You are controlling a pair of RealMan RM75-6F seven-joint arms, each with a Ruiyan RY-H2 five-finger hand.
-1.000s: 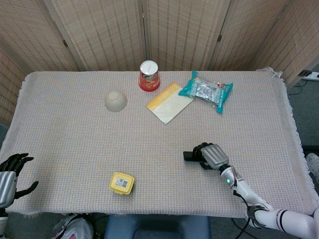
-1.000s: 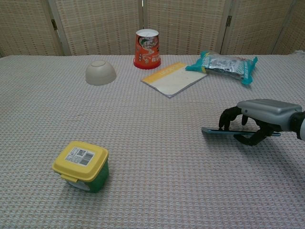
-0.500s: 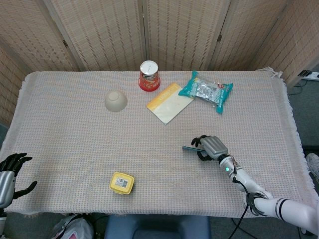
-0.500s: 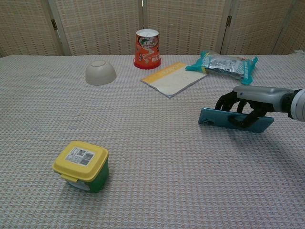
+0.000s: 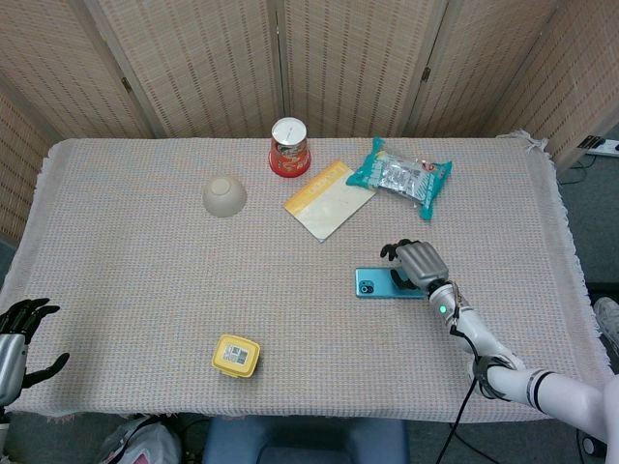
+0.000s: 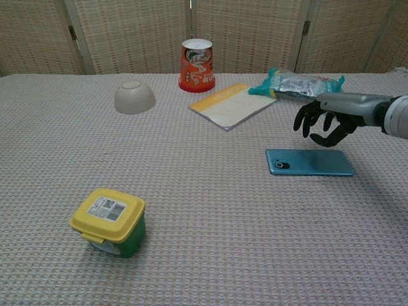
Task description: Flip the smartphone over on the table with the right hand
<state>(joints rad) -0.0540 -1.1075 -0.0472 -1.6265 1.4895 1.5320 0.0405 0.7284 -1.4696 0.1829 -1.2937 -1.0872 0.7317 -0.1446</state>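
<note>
Teal smartphone (image 6: 310, 162) lies partly hidden under right robot hand (image 5: 418, 263) overhead.

Head view steeply down; chest view low, forward; shared table (image 5: 145, 251).

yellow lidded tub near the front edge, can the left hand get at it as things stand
Probably yes. The left hand sits off the table's front left corner, fingers apart and holding nothing, and only bare tablecloth lies between it and the yellow-lidded tub. Actual reach is uncertain.
</note>
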